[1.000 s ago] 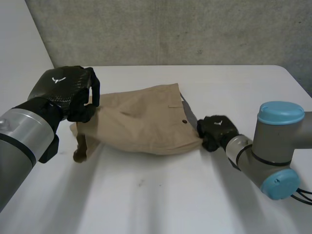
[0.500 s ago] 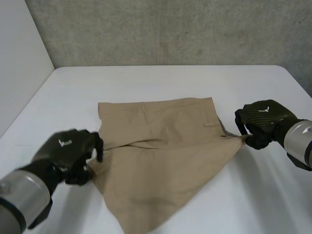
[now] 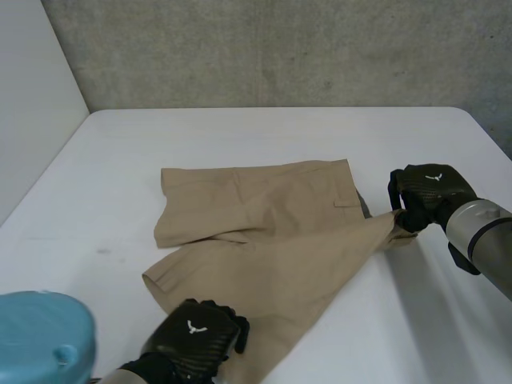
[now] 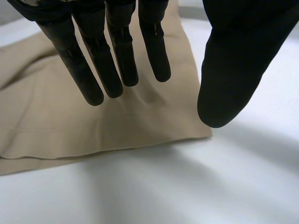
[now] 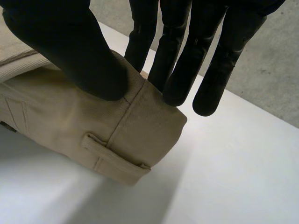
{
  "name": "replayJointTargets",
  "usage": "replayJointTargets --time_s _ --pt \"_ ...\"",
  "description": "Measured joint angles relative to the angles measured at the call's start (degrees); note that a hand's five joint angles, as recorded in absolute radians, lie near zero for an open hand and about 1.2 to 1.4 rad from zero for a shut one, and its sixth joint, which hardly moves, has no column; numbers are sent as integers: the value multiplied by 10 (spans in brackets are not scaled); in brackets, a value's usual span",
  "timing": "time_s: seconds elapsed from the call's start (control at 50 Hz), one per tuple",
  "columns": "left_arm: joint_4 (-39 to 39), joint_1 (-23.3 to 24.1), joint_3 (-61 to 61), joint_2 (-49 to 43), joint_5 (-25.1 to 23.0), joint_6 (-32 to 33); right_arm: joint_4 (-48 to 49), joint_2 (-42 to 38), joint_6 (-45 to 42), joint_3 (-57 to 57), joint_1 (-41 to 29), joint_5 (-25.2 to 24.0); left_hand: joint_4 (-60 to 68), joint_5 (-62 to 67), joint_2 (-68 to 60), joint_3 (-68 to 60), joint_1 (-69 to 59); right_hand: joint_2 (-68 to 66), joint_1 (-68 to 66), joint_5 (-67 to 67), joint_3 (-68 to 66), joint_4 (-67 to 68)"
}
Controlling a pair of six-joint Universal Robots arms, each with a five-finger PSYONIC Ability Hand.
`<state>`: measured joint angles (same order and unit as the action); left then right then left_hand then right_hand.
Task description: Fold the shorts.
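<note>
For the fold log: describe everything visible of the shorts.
The shorts are tan woven cloth with a belt loop at the waistband. They lie partly spread on the white table, one leg flat and the other angled toward the left hand, which is open above its hem. The right hand pinches the waistband corner, raised slightly.

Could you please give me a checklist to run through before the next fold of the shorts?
1. Right hand pinches the waistband corner between thumb and fingers: ok.
2. Left hand has a hold on the shorts: not ok; its fingers are straight above the near leg, holding nothing.
3. Left fingertips touch the shorts: cannot tell.
4. Legs lined up: not ok; the near leg lies slanted away from the far leg.
5. Shorts wholly on the table: not ok; the right hand holds the waistband corner up.
</note>
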<state>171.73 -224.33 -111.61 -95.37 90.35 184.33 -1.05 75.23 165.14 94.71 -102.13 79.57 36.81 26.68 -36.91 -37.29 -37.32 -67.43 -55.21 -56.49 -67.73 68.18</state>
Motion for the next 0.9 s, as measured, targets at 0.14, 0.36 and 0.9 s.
replayJointTargets --time_s 0.14,0.36,0.9 --pt "7 42 34 -64 28 -13 0 -6 2 4 -4 -2 -28 -30 28 30 30 0 0 -2 0 0" --pt "36 73 73 -112 84 -15 8 -6 1 11 -14 -4 -49 -50 49 51 51 0 0 -4 0 0" --pt "54 86 89 -152 87 -8 18 -6 0 17 -14 -5 -61 -60 64 70 70 0 0 -5 0 0"
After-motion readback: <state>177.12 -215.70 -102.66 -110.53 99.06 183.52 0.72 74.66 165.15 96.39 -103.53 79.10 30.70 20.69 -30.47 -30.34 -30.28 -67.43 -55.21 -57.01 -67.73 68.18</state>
